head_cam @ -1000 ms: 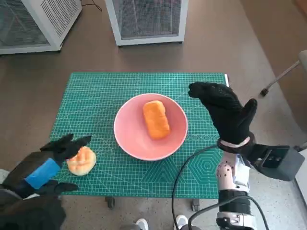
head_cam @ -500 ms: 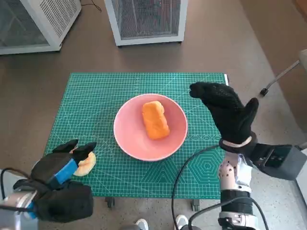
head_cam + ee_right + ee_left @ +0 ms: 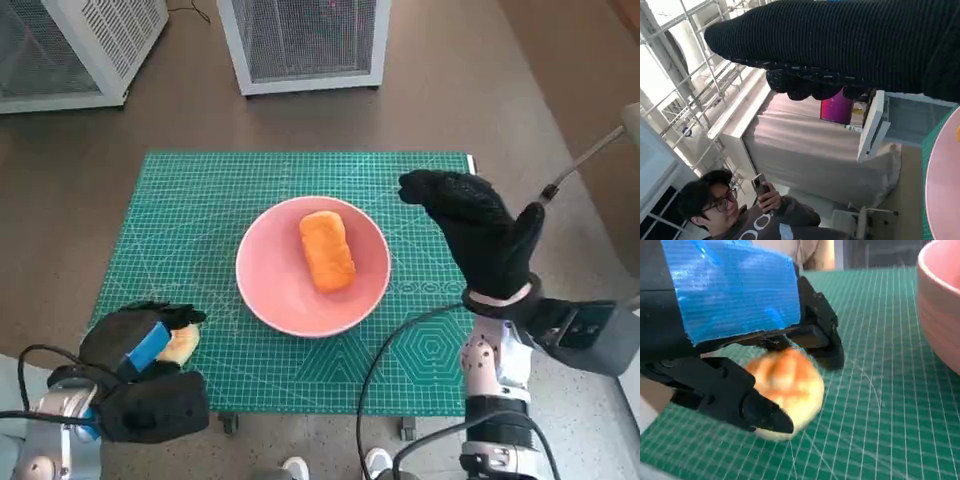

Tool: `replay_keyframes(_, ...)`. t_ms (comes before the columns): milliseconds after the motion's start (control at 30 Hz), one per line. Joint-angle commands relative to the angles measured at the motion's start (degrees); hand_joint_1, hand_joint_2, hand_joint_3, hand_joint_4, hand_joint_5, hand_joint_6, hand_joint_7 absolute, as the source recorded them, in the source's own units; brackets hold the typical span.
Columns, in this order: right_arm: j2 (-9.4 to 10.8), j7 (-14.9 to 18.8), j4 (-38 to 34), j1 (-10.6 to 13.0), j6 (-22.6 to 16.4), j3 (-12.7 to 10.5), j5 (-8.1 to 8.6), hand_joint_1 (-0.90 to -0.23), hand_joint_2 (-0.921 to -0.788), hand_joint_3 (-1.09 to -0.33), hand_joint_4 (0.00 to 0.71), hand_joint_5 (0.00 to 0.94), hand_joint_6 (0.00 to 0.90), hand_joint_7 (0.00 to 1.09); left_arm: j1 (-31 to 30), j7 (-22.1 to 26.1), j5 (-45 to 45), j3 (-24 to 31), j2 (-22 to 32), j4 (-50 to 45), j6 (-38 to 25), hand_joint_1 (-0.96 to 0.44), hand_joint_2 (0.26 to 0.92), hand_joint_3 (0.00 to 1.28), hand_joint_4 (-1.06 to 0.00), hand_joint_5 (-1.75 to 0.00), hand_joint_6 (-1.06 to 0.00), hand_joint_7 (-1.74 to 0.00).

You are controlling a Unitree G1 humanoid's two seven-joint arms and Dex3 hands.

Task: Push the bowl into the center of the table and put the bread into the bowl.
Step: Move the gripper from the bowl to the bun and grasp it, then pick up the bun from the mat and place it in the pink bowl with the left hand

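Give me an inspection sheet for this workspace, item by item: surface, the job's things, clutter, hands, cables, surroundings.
Surface: green cutting mat covers the table top.
Job's things: pink bowl near the mat's middle, with an oblong bread loaf inside; a round bun lies on the mat near the robot's left front corner.
Clutter: nothing seen.
Hands: left hand over the round bun, fingers around it; right hand raised beside the bowl, fingers apart, holding nothing.
Cables: black cable loops by the right forearm.
Surroundings: two white mesh-fronted cabinets on the floor beyond the table; a person holding a phone in the right wrist view.
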State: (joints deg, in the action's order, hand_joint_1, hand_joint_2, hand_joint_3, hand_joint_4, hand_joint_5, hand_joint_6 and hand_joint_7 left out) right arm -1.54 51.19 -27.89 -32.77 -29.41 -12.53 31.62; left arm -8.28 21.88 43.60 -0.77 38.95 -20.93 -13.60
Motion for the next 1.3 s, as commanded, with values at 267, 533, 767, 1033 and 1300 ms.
replay_keyframes(267,-0.1,0.6,-1.1,1.1,0.2,0.2,-0.06,-0.52,-0.921,-0.491,0.319,0.003,0.487,0.03,-1.8,-0.6,-4.0,3.7,0.4,-1.6,4.1,0.0,0.92,0.05,-0.68,-1.18,-0.67,-1.11)
replay_keyframes(533,-0.1,0.7,-1.8,1.0,-0.2,0.1,-0.2,-0.52,-0.921,-0.489,0.321,0.003,0.494,0.03,-2.5,-0.8,-4.6,6.0,0.6,-4.4,6.1,0.0,0.92,0.05,-0.67,-1.19,-0.68,-1.11)
replay_keyframes(767,-0.1,0.6,-2.2,0.8,-0.2,0.0,-0.11,-0.52,-0.921,-0.487,0.322,0.003,0.495,0.03,-1.7,0.1,-5.3,8.4,0.8,-7.6,6.8,0.0,0.92,0.05,-0.66,-1.25,-0.7,-1.03)
replay_keyframes(1033,0.1,0.4,-2.5,0.7,-0.2,-0.1,-0.08,-0.521,-0.921,-0.485,0.324,0.003,0.498,0.03,1.7,1.8,-6.7,10.4,1.1,-11.7,6.4,0.0,0.92,0.03,-0.68,-1.25,-0.74,-0.97)
replay_keyframes(1300,0.1,0.3,-2.6,0.6,0.0,-0.2,0.01,-0.523,-0.921,-0.482,0.326,0.003,0.506,0.03,9.1,4.4,-7.4,10.8,1.1,-15.4,4.6,0.0,0.916,0.02,-0.7,-1.23,-0.76,-0.95)
